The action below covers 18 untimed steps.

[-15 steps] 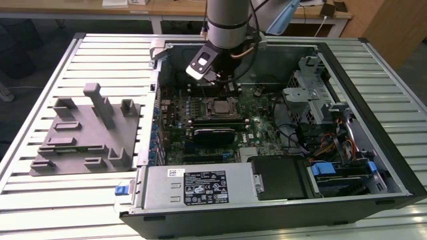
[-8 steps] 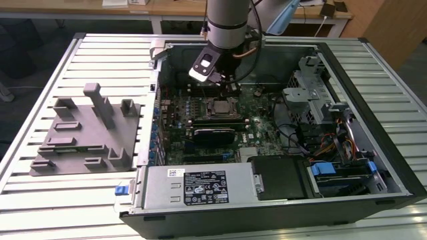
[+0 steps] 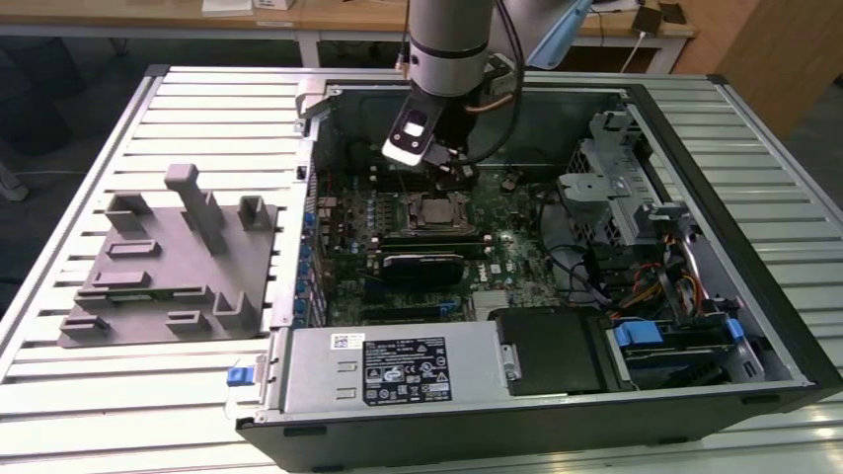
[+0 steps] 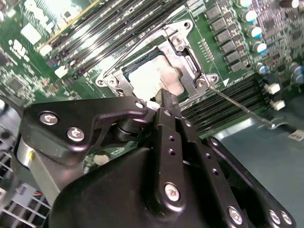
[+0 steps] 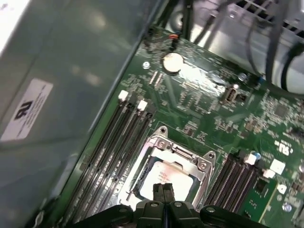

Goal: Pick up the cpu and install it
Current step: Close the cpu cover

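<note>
Closest in both wrist views, the black gripper point(image 5: 163, 186) has its fingers pressed together with nothing between them, tips right over the cpu point(image 5: 160, 173); whether they touch it I cannot tell. The cpu lies flat inside the metal socket frame point(image 5: 183, 151) on the green motherboard point(image 3: 507, 262), between banks of memory slots point(image 5: 111, 142). The board sits in an open computer case point(image 3: 527, 434) lying on a slatted metal bench point(image 3: 132, 395), with a grey fixture point(image 3: 172, 262) by the bench edge at the exterior view's left. Wooden desks point(image 3: 330, 15) stand behind.

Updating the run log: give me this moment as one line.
gripper: shut, just above cpu | cpu: lying in socket | held: nothing
</note>
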Tool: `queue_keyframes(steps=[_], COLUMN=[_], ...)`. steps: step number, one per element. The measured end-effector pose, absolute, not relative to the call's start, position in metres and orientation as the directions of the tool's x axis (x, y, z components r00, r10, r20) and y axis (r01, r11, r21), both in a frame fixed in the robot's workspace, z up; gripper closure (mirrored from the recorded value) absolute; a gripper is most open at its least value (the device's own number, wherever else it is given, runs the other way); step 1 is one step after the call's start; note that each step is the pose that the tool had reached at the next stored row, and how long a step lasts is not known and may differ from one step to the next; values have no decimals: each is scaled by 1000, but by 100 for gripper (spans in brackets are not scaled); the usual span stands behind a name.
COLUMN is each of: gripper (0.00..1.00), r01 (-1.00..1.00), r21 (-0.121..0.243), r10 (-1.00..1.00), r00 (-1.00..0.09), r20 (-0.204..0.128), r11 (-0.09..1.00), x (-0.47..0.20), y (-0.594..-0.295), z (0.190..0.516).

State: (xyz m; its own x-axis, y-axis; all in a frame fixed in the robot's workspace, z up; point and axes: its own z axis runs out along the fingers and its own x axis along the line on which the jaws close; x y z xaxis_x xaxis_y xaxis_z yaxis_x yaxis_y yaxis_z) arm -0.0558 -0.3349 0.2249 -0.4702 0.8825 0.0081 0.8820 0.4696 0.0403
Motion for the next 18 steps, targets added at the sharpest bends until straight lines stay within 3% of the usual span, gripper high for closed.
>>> queue_keyframes(steps=[18], gripper=[89], r01=[684], r21=[40], r10=[685], r00=[-729], r20=[8], r11=[728], x=[-56], y=[-335], z=[224])
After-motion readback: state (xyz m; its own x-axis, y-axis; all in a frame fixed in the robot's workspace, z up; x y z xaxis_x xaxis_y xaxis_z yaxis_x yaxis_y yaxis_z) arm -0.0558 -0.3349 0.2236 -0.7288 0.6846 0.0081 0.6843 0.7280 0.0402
